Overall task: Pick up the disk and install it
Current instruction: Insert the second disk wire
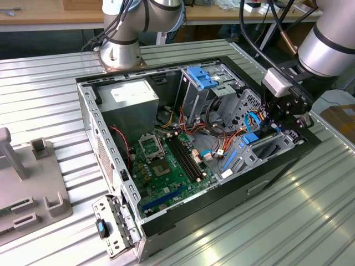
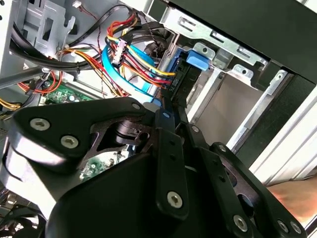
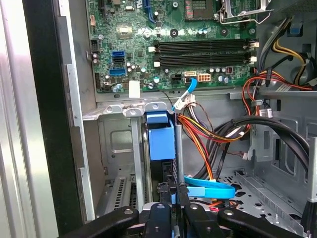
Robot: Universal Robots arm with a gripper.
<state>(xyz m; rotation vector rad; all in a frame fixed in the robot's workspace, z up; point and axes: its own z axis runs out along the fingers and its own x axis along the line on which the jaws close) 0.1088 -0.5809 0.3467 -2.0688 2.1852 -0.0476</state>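
I've got the black metal linkage gripper [image 3: 170,210] down at the drive bay on the exterior view's right end of the open black-and-grey steel computer case [image 1: 111,144]. In the first wrist view its fingers [image 3: 162,194] are nearly closed, pinching the rear edge of the flat grey hard drive in its bright blue plastic carrier frame [image 3: 161,141]. The disk stands on edge, slotted partway into the perforated silver sheet-metal drive cage [image 3: 119,148], touching the cage rails on both sides.

Just beside the gripper, a flat glossy light-blue data cable [image 3: 210,190] curls right against the fingers. A bundle of red, orange, yellow and black power wires [image 3: 208,134] crowds the same side, close to the disk's path.

Beyond that lies the green motherboard [image 3: 163,44] with long black memory slots [image 3: 203,52].

In the exterior view, farther back, the fixed blue plastic bracket [image 1: 201,76] sits atop the tall metal cage, and the boxy grey power supply [image 1: 130,97] fills the far corner. The case rests on a ribbed aluminium table [image 1: 260,221].
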